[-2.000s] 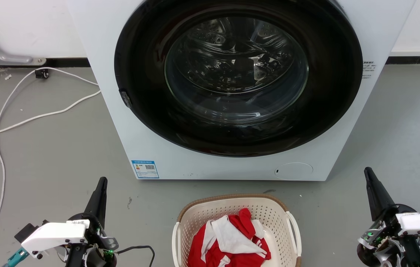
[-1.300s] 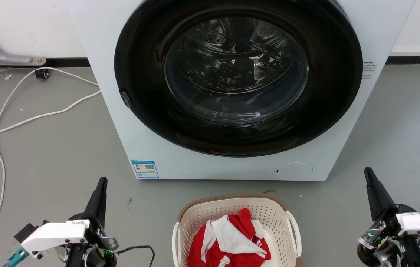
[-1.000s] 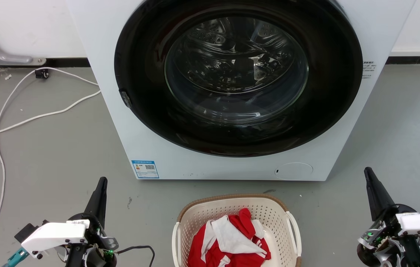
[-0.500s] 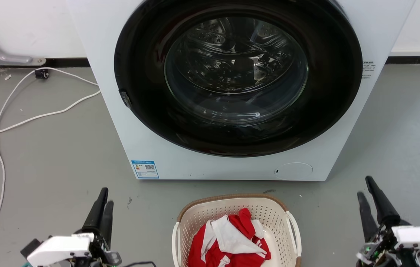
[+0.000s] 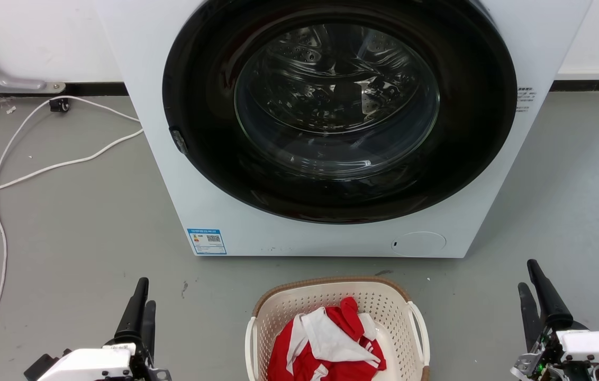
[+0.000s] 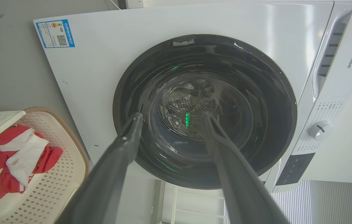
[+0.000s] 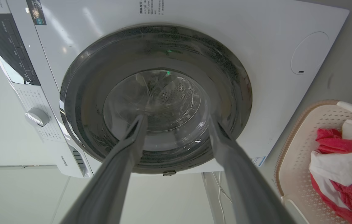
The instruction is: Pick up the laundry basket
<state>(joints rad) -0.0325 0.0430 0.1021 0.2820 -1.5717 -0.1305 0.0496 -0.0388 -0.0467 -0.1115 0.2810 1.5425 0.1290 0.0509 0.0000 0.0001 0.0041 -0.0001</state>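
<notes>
In the head view, the laundry basket (image 5: 331, 284) sits on the grey floor (image 5: 82, 233) at the bottom centre, just in front of the front-loading washing machine (image 5: 172, 174), with a red and white garment (image 5: 331, 338) heaped inside. The left gripper (image 5: 147, 292) is low at the left and the right gripper (image 5: 526, 274) low at the right. Each stands well apart from the basket's white side handles and touches nothing.

In the left wrist view, the left gripper's two fingers are spread with nothing between them. They point at the machine's glass door (image 6: 194, 112), and the basket lies off to the side.

The right wrist view shows the same for the right gripper: fingers parted, empty and aimed at the door, the basket at the frame's edge.

The pickup looks hardly begun. The reach, the grip on both handles and the lift all appear left to do.
</notes>
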